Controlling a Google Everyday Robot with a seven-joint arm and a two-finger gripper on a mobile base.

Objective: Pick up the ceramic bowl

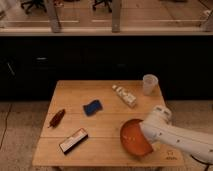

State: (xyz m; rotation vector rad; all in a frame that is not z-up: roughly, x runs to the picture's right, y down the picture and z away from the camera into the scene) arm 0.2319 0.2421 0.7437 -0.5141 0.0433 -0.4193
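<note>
The orange-red ceramic bowl (132, 137) sits at the front right of the wooden table (100, 150), its glossy inside facing left and up as if tilted. My white arm reaches in from the right. My gripper (146, 131) is at the bowl's right rim, and the arm's wrist hides where it meets the bowl.
On the table are a translucent white cup (149, 84) at the back right, a lying bottle (124, 95), a blue sponge (92, 107), a dark red packet (56, 118) at the left and a flat black-and-white box (73, 140) at the front left. Dark cabinets stand behind.
</note>
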